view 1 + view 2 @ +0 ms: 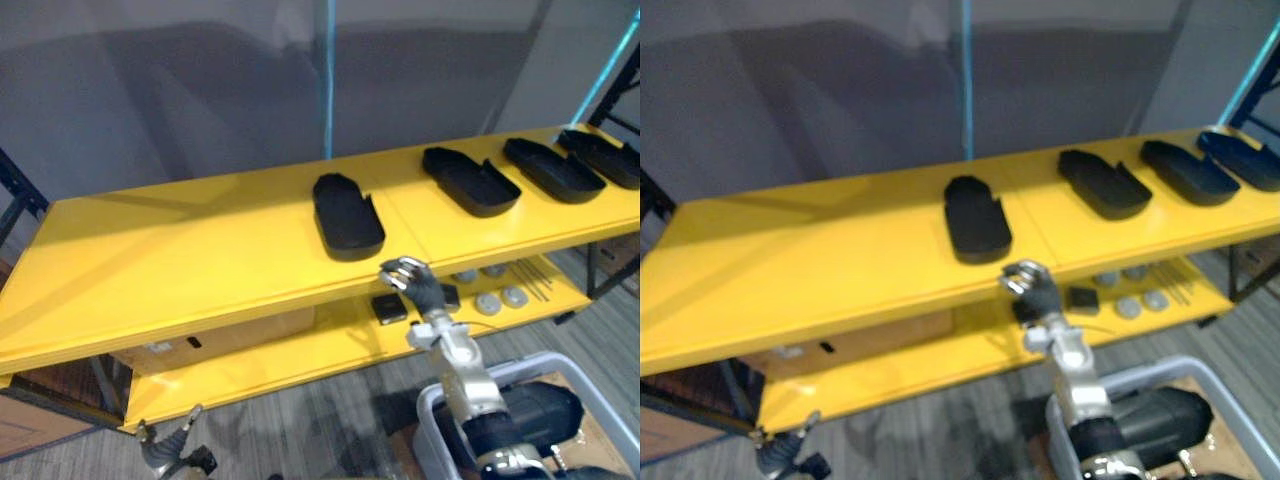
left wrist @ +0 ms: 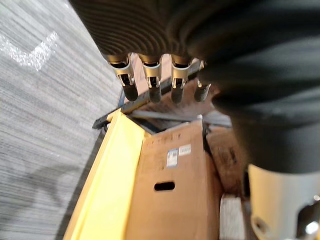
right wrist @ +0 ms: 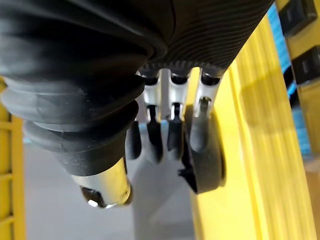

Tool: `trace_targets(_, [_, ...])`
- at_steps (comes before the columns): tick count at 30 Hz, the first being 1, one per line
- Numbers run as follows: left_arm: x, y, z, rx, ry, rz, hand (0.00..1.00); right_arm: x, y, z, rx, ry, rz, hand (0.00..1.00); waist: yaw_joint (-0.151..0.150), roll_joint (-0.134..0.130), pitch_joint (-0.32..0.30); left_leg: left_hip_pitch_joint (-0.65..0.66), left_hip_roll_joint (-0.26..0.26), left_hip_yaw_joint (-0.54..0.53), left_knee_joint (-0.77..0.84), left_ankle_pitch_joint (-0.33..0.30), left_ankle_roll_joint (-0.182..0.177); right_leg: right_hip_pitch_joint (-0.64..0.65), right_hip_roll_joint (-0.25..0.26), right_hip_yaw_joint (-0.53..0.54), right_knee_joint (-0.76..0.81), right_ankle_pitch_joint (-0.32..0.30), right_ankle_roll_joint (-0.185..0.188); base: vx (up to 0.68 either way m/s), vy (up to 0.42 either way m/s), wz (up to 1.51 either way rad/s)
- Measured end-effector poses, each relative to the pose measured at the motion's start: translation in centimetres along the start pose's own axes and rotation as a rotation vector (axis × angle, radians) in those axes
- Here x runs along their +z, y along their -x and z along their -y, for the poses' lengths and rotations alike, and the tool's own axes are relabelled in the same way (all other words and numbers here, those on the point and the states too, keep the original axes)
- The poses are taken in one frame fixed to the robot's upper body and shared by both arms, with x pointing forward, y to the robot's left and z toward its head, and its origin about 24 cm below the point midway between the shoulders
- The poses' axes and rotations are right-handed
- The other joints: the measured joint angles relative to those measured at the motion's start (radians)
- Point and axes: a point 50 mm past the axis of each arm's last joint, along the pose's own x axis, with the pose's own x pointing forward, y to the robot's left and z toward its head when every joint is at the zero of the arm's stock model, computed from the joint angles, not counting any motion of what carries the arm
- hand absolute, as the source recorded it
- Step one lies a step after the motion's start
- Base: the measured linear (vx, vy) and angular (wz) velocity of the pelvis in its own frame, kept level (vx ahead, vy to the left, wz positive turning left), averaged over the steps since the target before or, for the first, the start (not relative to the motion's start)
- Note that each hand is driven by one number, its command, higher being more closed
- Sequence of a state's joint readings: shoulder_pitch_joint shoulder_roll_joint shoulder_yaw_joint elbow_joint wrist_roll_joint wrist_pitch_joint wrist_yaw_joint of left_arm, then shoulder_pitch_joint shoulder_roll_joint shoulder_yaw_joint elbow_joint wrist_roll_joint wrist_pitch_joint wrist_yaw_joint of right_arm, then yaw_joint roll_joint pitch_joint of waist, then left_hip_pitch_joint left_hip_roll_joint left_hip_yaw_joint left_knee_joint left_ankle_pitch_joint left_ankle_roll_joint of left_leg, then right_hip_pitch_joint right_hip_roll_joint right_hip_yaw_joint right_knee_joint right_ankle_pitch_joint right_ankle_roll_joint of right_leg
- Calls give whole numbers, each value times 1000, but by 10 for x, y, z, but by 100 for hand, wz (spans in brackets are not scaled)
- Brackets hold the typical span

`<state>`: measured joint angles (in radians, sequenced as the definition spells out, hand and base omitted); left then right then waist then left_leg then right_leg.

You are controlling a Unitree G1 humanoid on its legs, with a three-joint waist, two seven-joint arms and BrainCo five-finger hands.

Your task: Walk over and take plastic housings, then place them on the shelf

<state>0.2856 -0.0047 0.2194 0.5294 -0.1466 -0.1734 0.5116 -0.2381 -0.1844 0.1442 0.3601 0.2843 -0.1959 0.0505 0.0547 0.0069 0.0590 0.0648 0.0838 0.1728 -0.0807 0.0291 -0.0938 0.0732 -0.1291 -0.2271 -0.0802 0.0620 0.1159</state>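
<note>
As I look down through the head cameras, I see the top board (image 1: 180,250) of a yellow shelf running across the view. Four black plastic housings lie flat on it, spaced apart: the left housing (image 1: 348,212) near the middle, then the second housing (image 1: 470,180), third housing (image 1: 553,168) and far housing (image 1: 605,155) toward my right. My right hand (image 1: 408,278) is raised just in front of the board's front edge, below the left housing and not touching it, its fingers curled in on nothing. My left hand (image 2: 152,82) hangs low with its fingers straight and apart, over grey carpet (image 2: 45,115). The lower board (image 1: 300,365) carries a cardboard box (image 2: 170,190) and small grey and black parts. Behind the shelf is a grey wall (image 1: 200,90) with a blue post (image 1: 327,80).
</note>
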Motion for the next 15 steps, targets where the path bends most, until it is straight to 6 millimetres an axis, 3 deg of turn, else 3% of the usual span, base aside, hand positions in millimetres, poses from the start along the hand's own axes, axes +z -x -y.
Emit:
trace_targets(9, [-6, 7, 18, -136, -46, -11, 0, 6, -20, -6, 18, 37, 0, 100, 16, 9, 25, -14, 0, -19, -4, 5, -1, 1, -2, -19, 0, -1, 0, -2, -2, 7])
trace_targets(15, [-8, 9, 24, -176, -76, -13, 0, 6, -30, 0, -19, 81, -18, 100, 15, 12, 27, -14, -7, -22, -1, 6, 0, 5, -11, -23, 0, 0, 3, 7, 3, 1])
